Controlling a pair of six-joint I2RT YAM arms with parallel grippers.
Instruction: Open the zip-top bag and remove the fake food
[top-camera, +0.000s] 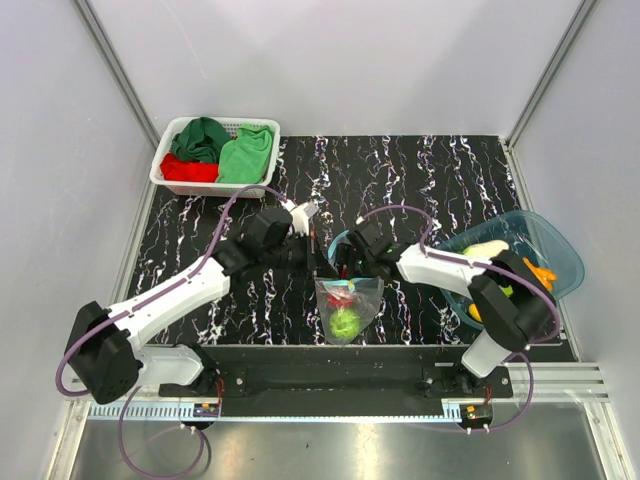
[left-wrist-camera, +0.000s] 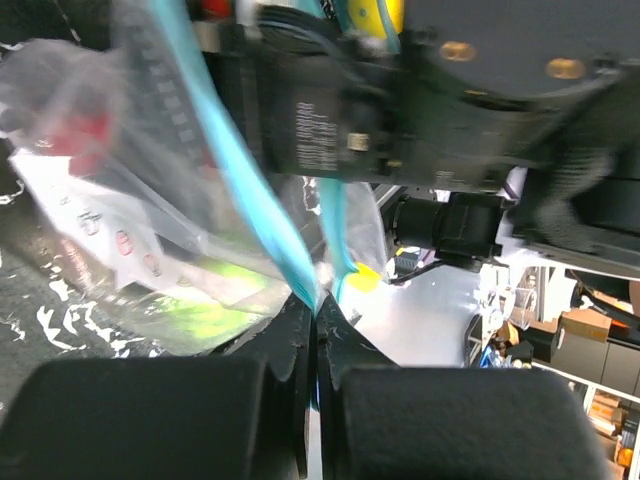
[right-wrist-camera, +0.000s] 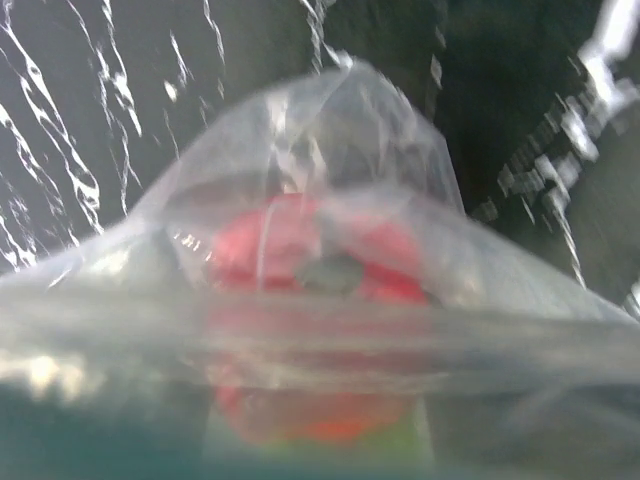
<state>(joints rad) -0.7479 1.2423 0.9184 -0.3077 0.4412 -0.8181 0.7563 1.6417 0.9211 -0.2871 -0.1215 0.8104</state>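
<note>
A clear, crinkly zip-top plastic bag (top-camera: 348, 305) is held up over the near middle of the black marbled counter (top-camera: 430, 180), between both arms. Its light blue zip strip (left-wrist-camera: 235, 170) is pinched by the pressed-together left fingers (left-wrist-camera: 200, 420). The right fingers (top-camera: 352, 260) are set at the bag's mouth, but whether they are clamped cannot be told. A red glossy plastic food piece (right-wrist-camera: 300, 265) and a green plastic piece (top-camera: 346, 322) are seen inside. Further pieces lie in the translucent teal plastic tub (top-camera: 560, 250) at right. So thin an edge grip could slip under pulling, and the bag could drop or spill.
</note>
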